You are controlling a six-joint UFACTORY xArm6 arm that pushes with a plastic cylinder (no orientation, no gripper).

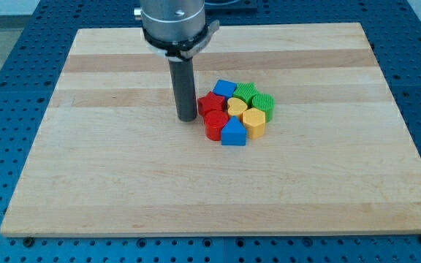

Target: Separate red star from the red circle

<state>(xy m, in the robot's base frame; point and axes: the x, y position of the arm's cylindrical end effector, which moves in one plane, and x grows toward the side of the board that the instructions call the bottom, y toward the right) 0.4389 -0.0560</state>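
Single camera only, so no overlap between views was available. It was placed in front of the board (218,197), raised and tilted down at a moderate angle. The whole board was framed, with all four edges visible and strips of blue perforated table (6,88) seen around it. Perspective narrowed the board toward the view's top. Moderate distance: the arm's mount (175,25) was cut off by the view's top edge.
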